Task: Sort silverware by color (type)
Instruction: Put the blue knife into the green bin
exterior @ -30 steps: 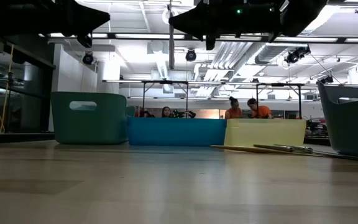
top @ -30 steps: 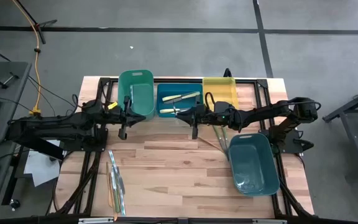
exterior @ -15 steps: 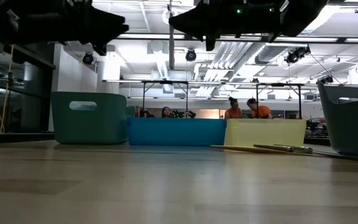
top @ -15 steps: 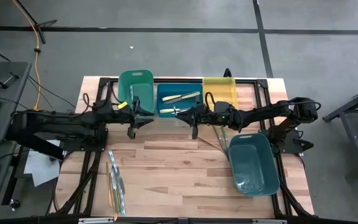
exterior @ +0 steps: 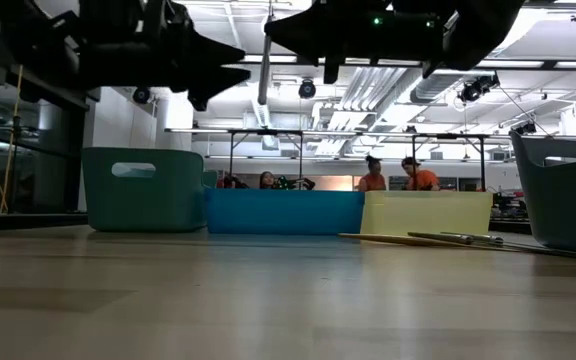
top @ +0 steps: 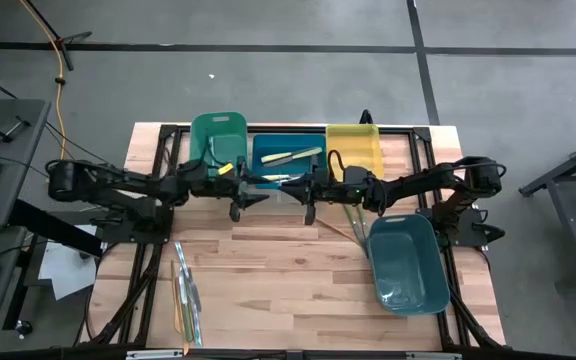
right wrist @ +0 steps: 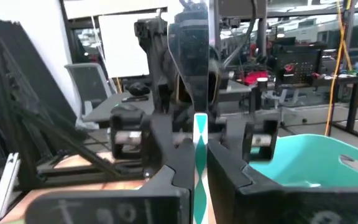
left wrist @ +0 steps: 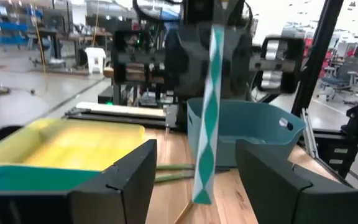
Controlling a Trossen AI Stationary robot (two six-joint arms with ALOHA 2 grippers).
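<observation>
My right gripper (right wrist: 199,186) is shut on a green-handled piece of silverware (left wrist: 207,118), held above the table's middle in front of the blue bin (top: 288,160). My left gripper (left wrist: 196,155) faces it, open, with one finger on each side of the handle and not touching it. Three pale-handled pieces (top: 290,157) lie in the blue bin. Several pieces (top: 184,295) lie on the table near its left front. Others (top: 353,215) lie under my right arm. My right gripper pinches the green twisted handle (right wrist: 199,155) between its two fingers. The fingers lie level, coming from the table's right, across the piece. The piece stands nearly upright, and most of its handle hangs below the fingers (exterior: 264,70), clear of the table.
A green bin (top: 218,140), the blue bin and a yellow bin (top: 355,150) stand in a row at the far edge. A teal bin (top: 408,262) stands at the near right. Bare wood lies between the arms and the near edge. People sit in the room beyond.
My left gripper has gone toward the table's right, from in front of the green bin up to my right gripper, sinking a little, and it has opened. My right gripper has kept its place with the green-handled piece.
</observation>
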